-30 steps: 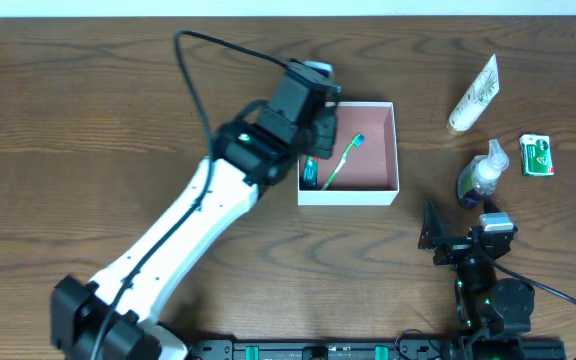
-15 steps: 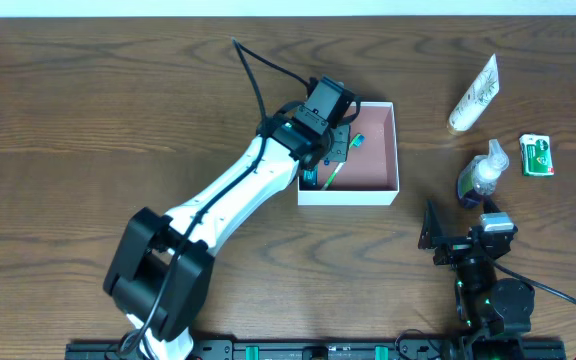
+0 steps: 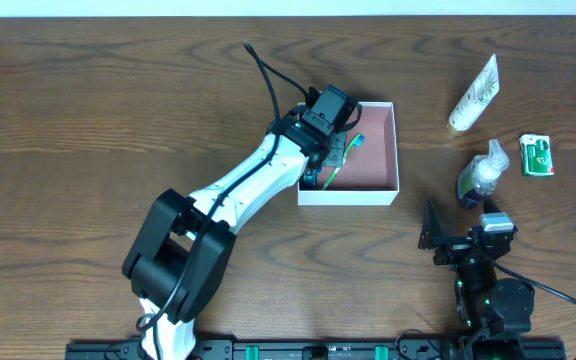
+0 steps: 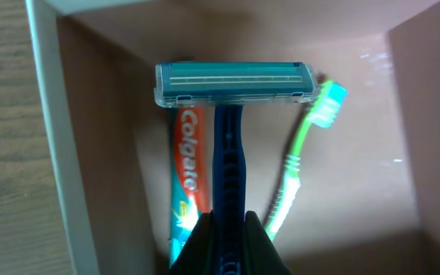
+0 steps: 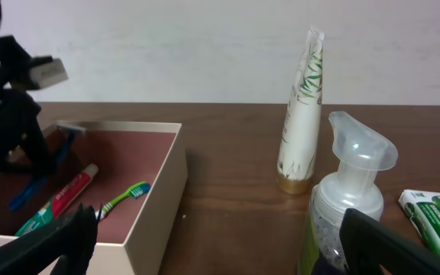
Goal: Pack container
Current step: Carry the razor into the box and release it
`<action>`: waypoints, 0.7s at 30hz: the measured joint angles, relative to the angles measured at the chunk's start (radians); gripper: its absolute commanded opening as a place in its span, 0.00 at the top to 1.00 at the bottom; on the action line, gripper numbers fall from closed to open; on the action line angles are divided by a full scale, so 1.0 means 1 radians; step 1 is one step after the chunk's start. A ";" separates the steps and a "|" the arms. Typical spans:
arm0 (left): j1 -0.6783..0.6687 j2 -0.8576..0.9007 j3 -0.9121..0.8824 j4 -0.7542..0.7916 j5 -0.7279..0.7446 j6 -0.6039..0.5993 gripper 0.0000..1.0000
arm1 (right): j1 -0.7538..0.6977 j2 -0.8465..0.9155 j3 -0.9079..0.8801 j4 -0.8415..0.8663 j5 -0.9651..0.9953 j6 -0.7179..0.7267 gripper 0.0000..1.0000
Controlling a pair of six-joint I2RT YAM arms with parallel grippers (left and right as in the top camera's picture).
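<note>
The container (image 3: 397, 150) is a shallow square box with white walls and a dusty pink inside, at the table's middle. It holds a red Colgate toothpaste tube (image 4: 188, 160) and a green toothbrush (image 4: 300, 153). My left gripper (image 3: 336, 150) is inside the box, shut on the handle of a blue razor (image 4: 231, 84). The razor's head hangs over the toothpaste near the box's left wall (image 4: 52, 114). My right gripper (image 5: 220, 256) is open and empty, low at the front right, facing the back of the table.
A white tube (image 3: 475, 93) stands at the back right. A clear pump bottle (image 3: 480, 175) stands just ahead of the right gripper, and also shows in the right wrist view (image 5: 354, 206). A small green packet (image 3: 536, 155) lies right of the bottle.
My left arm has come down into the box with the razor. The right arm has not moved.
</note>
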 measured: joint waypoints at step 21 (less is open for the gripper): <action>0.019 0.034 0.000 -0.008 -0.038 -0.017 0.88 | 0.000 0.000 0.000 0.000 0.000 0.000 0.01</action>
